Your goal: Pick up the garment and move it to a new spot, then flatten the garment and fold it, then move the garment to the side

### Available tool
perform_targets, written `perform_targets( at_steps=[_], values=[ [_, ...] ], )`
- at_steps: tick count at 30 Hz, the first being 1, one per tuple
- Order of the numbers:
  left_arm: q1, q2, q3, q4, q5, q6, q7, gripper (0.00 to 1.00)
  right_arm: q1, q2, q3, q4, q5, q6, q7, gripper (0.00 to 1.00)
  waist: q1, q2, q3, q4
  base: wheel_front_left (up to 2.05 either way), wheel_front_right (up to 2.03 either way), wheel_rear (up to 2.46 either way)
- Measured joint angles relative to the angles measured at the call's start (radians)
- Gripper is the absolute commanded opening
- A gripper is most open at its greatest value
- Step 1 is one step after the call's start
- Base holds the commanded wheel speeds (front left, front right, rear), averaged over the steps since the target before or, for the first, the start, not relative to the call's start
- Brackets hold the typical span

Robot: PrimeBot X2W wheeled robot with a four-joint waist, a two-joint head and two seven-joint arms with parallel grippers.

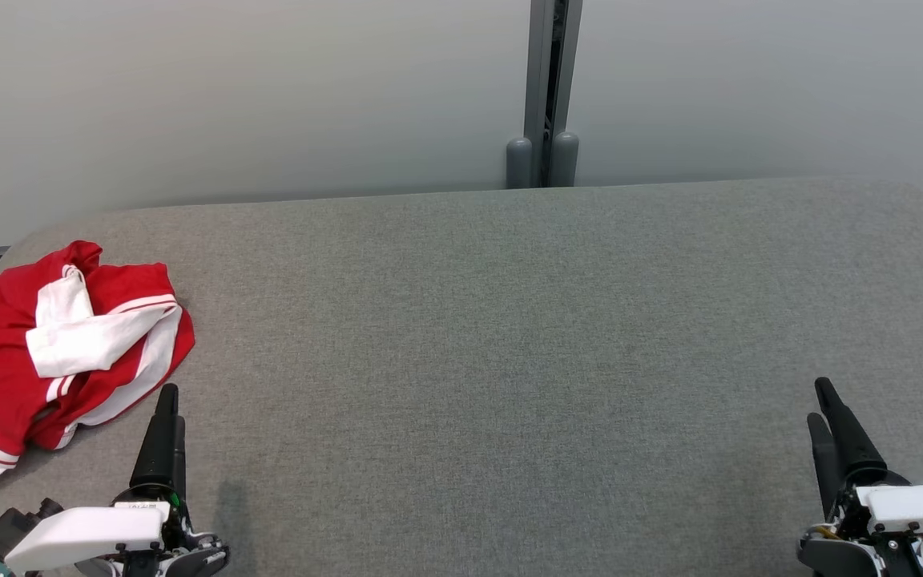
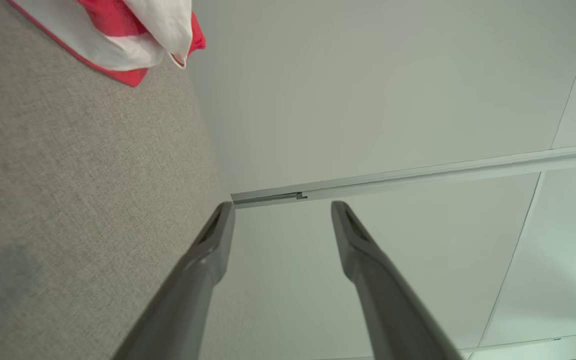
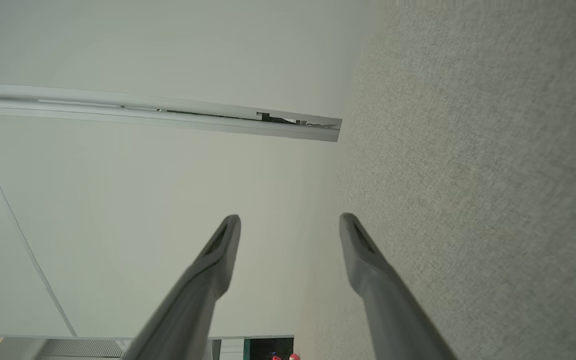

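The garment (image 1: 53,353) is a red piece with white stripes and white panels, lying crumpled at the far left of the grey fabric-covered table (image 1: 509,361). A corner of the garment (image 2: 118,35) appears at the top left in the left wrist view. My left gripper (image 1: 167,401) stands open at the lower left, just right of the garment's near edge and apart from it, holding nothing; its two fingers (image 2: 213,245) stand wide apart (image 2: 282,207). At the lower right my right gripper (image 1: 824,405) is open and empty (image 3: 290,220), far from the garment.
A pale wall (image 1: 269,96) rises behind the table, with a grey vertical post (image 1: 546,96) at its middle. The table's rounded far left corner (image 1: 37,232) lies close behind the garment.
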Motion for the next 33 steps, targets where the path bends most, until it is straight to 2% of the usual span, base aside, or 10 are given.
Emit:
perform_targets(
  at_steps=[18,33],
  values=[
    [0.001,0.000,-0.014,0.010,0.377,0.012,-0.072,1.00,-0.004,0.007,0.008,0.022,-0.351,0.000,-0.073,1.00,0.0000,0.0000,0.004,-0.006,0.00,0.00,0.00],
    [0.003,0.002,-0.026,0.029,0.613,0.035,-0.126,1.00,-0.005,0.005,0.021,0.019,-0.572,0.000,-0.128,1.00,0.0000,0.0000,0.008,-0.010,0.00,0.00,0.00]
  ],
)
